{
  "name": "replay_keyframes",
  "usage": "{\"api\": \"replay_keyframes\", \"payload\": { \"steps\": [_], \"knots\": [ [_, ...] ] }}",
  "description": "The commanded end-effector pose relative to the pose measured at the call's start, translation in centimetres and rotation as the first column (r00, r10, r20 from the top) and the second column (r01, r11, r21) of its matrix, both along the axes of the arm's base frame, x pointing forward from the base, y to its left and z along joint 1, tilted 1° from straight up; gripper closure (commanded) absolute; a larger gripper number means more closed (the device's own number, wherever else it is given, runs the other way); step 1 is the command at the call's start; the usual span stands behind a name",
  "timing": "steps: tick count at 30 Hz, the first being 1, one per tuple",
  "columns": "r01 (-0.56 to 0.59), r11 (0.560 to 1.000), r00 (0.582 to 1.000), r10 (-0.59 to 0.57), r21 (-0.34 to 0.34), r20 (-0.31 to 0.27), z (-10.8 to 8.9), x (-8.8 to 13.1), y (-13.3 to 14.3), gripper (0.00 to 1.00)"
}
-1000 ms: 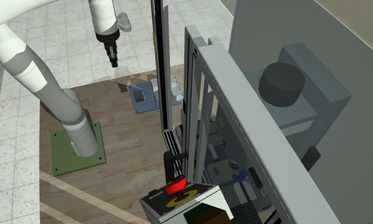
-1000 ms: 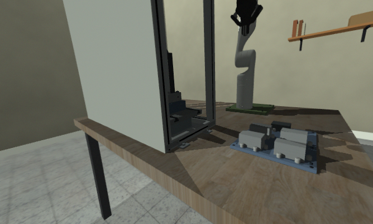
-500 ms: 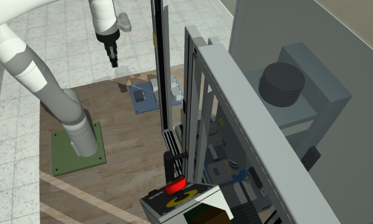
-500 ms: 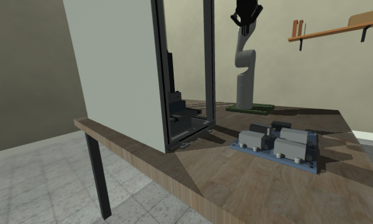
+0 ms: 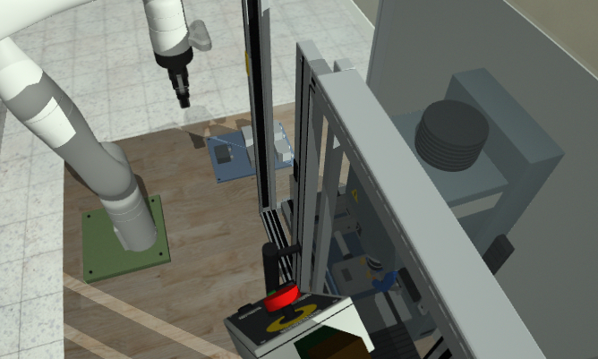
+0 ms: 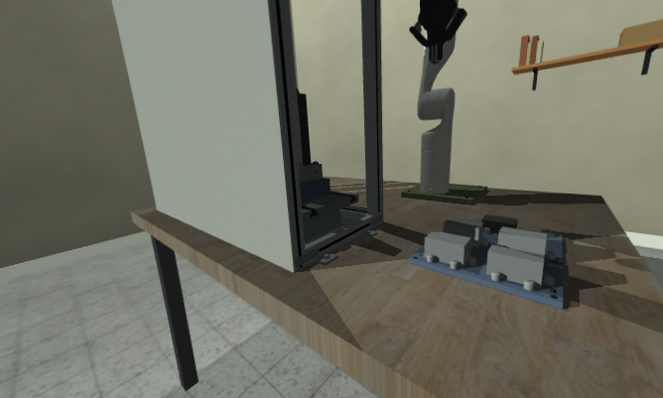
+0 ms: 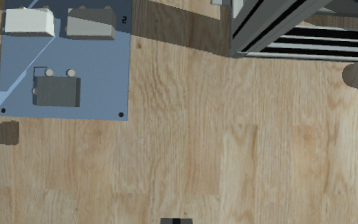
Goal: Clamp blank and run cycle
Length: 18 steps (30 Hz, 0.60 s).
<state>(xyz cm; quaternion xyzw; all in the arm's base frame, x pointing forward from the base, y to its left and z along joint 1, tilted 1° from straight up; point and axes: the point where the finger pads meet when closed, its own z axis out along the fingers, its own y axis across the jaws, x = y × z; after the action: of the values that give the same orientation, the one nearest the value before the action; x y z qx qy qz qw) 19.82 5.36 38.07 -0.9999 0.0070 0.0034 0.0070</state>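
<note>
The gripper (image 5: 184,105) (image 6: 435,58) (image 7: 176,221) was fully closed on nothing; pale, chamfered metal blocks (image 6: 516,265) (image 7: 29,22) sat at the wrist view's upper left; only the top view showed the glossy red button (image 5: 282,297).

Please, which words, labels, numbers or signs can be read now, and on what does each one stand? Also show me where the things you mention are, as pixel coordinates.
"2": on the blue plate (image 5: 233,170) (image 6: 496,277) (image 7: 100,100), in the wrist view.
Too small to read: the lettering on the control column (image 5: 251,327).
Not readable: the mark on the yellow sign (image 5: 354,195) inside the guard.
No brand can be read.
</note>
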Motion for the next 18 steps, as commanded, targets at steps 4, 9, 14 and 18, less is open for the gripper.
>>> {"api": "replay_keyframes", "payload": {
  "steps": [4,9,14,18],
  "knots": [
    [-0.001,1.0,1.0,0.001,-0.001,0.009,0.1,0.4,-0.2,0.9],
    [0.0,1.0,1.0,0.0,-0.001,0.008,1.7,0.2,0.0,0.9],
    [-0.001,1.0,1.0,0.001,-0.001,0.009,2.1,0.2,0.0,0.9],
    [-0.001,1.0,1.0,0.001,-0.001,0.009,2.1,0.2,0.0,0.9]
  ]
}}
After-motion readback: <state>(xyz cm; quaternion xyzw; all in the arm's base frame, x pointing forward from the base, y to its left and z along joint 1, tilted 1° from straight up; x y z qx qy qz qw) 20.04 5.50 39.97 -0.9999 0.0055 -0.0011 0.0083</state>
